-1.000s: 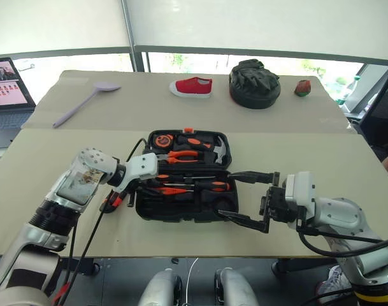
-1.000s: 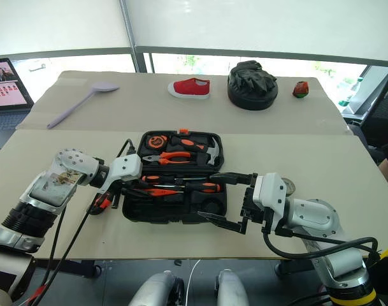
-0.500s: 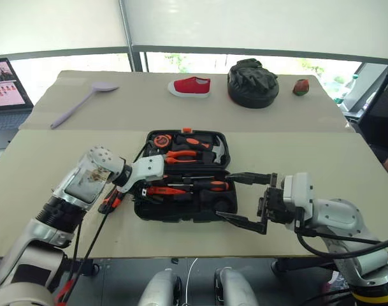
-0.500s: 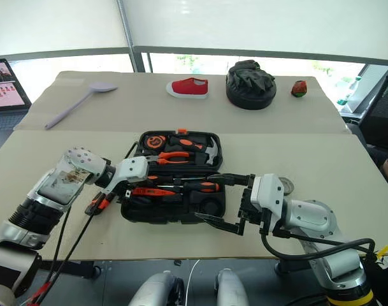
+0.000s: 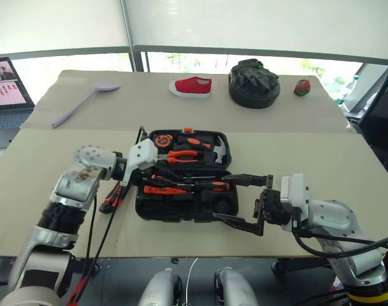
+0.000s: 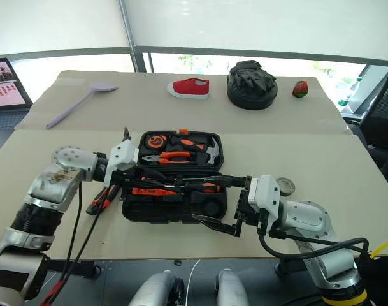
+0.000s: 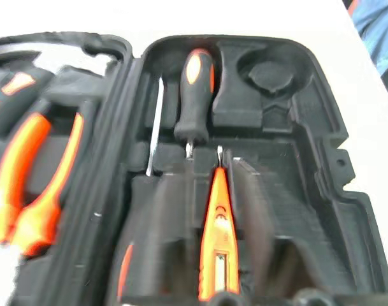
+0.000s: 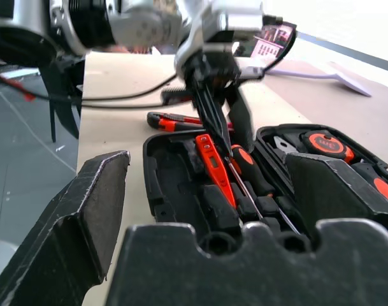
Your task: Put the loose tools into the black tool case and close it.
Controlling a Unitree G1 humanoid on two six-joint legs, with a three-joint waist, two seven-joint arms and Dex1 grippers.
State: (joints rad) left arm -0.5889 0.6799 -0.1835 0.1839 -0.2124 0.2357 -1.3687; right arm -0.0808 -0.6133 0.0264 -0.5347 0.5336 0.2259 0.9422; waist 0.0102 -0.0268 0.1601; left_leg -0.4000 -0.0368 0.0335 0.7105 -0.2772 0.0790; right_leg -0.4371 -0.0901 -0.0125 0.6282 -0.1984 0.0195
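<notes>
The black tool case [image 5: 184,175] lay open on the bench [image 5: 295,153], an all-orange screwdriver [image 7: 216,236] in its near half. The left gripper [image 5: 157,179] hung over that half, jaws closed, empty. The utility knife [image 5: 111,199] lay just left. The right gripper [image 5: 241,199] hovered beside the case's right edge, jaws wide apart, empty.

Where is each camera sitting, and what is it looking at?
Head views: look down from the robot's head at the tool case, with both arms showing.
Left wrist view: looks into the case along the left gripper, at the orange screwdriver.
Right wrist view: looks past the right gripper, also seeing that screwdriver and the left gripper.
</notes>
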